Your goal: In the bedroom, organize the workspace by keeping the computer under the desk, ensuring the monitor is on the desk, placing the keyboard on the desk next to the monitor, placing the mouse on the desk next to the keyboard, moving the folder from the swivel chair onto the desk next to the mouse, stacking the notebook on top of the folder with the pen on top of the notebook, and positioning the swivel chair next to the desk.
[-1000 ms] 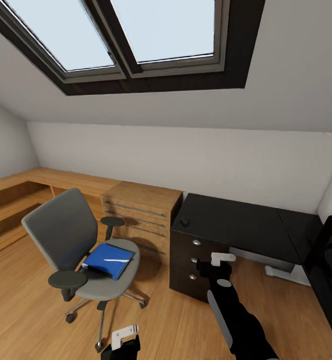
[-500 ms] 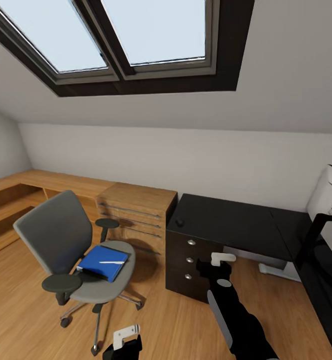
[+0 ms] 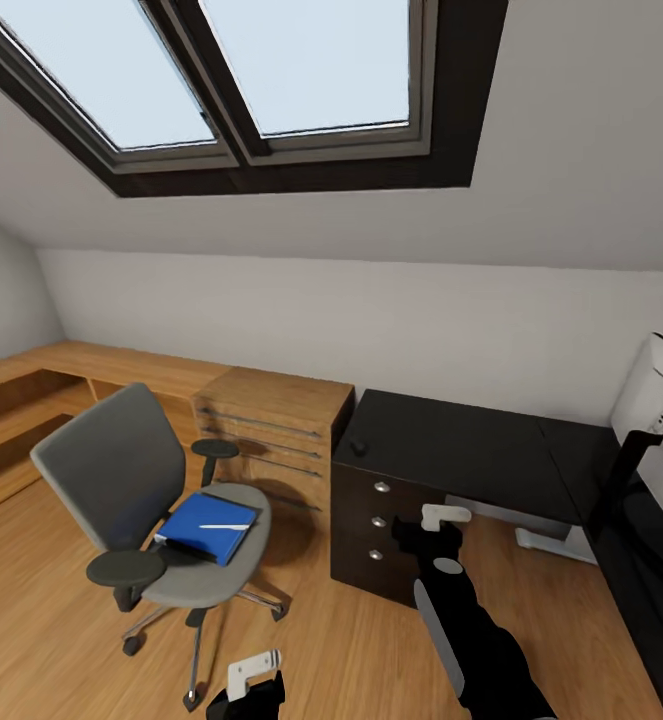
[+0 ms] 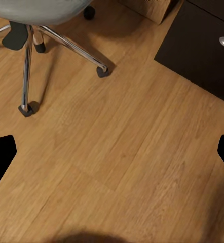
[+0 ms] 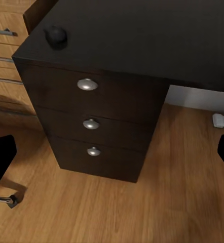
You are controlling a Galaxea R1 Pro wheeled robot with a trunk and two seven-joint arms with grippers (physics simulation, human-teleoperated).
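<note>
The grey swivel chair (image 3: 121,470) stands on the wood floor, left of the black desk (image 3: 471,445). A blue folder (image 3: 203,530) lies on its seat with a pale pen (image 3: 224,524) on top. The notebook, keyboard and computer are out of view. A small black mouse (image 3: 359,446) (image 5: 56,35) sits at the desk's near-left corner. The monitor (image 3: 661,395) shows its white back at the right edge. My left gripper (image 3: 254,680) (image 4: 112,154) hangs open over the floor by the chair's base (image 4: 66,45). My right gripper (image 3: 431,525) (image 5: 112,152) is open, facing the desk's drawers (image 5: 90,124).
A low light-wood cabinet (image 3: 276,425) stands between chair and desk, against the wall. A wooden bench (image 3: 61,365) runs along the left wall. Skylights (image 3: 271,70) sit in the sloped ceiling. The desk's white leg (image 3: 546,541) rests on the floor to the right of the drawers.
The whole picture has shifted a little left and down, bringing more of the monitor into view, so the camera moved. Both arms hold the same pose.
</note>
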